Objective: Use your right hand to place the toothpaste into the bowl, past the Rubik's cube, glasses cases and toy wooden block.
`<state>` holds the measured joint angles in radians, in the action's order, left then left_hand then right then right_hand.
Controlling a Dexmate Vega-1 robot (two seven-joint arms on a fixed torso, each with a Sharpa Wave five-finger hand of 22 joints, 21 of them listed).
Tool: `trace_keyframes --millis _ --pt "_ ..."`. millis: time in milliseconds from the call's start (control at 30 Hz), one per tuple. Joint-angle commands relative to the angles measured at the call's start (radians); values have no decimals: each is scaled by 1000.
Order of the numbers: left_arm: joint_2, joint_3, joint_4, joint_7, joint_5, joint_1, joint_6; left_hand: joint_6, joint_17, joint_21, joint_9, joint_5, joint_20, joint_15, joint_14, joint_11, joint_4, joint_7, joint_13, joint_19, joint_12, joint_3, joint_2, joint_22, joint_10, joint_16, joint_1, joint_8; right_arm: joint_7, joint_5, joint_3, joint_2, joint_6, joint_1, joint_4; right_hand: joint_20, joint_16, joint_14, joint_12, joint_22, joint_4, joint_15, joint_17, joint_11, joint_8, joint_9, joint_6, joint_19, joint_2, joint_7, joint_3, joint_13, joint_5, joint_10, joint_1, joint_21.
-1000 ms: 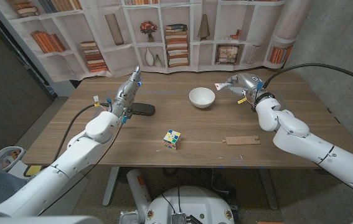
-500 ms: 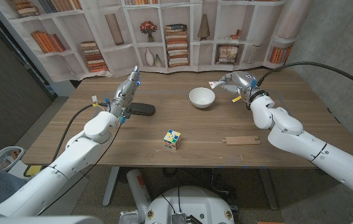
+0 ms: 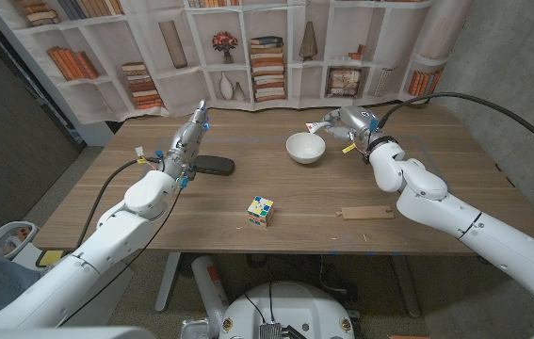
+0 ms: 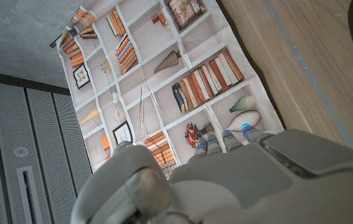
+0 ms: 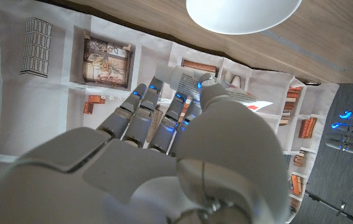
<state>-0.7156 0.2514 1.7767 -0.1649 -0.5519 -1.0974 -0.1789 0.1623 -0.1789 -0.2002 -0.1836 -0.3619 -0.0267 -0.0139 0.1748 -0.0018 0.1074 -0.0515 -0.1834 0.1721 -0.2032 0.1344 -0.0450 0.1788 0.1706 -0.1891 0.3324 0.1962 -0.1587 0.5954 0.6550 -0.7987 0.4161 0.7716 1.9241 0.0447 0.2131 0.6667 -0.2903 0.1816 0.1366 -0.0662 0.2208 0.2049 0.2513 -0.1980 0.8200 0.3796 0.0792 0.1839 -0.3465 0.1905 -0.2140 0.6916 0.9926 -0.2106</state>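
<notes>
The toothpaste (image 3: 318,125) shows in the head view in the upper middle of the frame, pinched by the right hand (image 3: 349,121) and poking out toward picture left, held above the worktop (image 3: 323,198) just right of the white bowl (image 3: 305,147) and not yet over it. Toward the left of the frame the left hand (image 3: 191,141) stands raised with its fingers straight and together, holding nothing, beside a dark glasses case (image 3: 214,166) that lies on the worktop. The Rubik's cube (image 3: 261,211) sits near the middle of the frame, and the flat toy wooden block (image 3: 366,213) lies to the right of it, well apart from the bowl. Along the top of the frame runs a printed bookshelf backdrop (image 3: 248,47). In the left wrist view the back of the left hand (image 4: 238,180) takes up the lower part of the frame, its fingers lined up side by side, with the backdrop (image 4: 164,81) beyond. In the right wrist view the right hand (image 5: 164,155) has its fingers curled around the toothpaste (image 5: 192,81), whose white tube peeks out past the fingertips, and the bowl (image 5: 241,15) shows at the top edge of the frame
</notes>
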Motion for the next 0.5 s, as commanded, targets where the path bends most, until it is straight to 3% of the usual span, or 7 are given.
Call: trace_keyframes --millis 33,500 --pt "4 -5 -3 -1 0 -7 -13 -2 -3 -1 -3 -4 0 1 58 -4 -1 -1 -2 189 1 9 -11 5 7 1 4 2 15 20 21 31 -23 -28 -26 63 2 9 3 3 1 -149 2 -1 -1 -2 3 4 8 1 -6 4 2 10 9 3" --pt "-8 -13 20 -9 2 -21 2 -3 -3 -1 -3 -4 2 -1 58 -4 0 -2 -2 189 1 13 -12 5 7 1 5 2 28 31 46 59 -56 -56 -65 64 1 10 5 3 1 -148 3 -2 -3 -2 4 5 8 -2 -7 4 4 11 8 3"
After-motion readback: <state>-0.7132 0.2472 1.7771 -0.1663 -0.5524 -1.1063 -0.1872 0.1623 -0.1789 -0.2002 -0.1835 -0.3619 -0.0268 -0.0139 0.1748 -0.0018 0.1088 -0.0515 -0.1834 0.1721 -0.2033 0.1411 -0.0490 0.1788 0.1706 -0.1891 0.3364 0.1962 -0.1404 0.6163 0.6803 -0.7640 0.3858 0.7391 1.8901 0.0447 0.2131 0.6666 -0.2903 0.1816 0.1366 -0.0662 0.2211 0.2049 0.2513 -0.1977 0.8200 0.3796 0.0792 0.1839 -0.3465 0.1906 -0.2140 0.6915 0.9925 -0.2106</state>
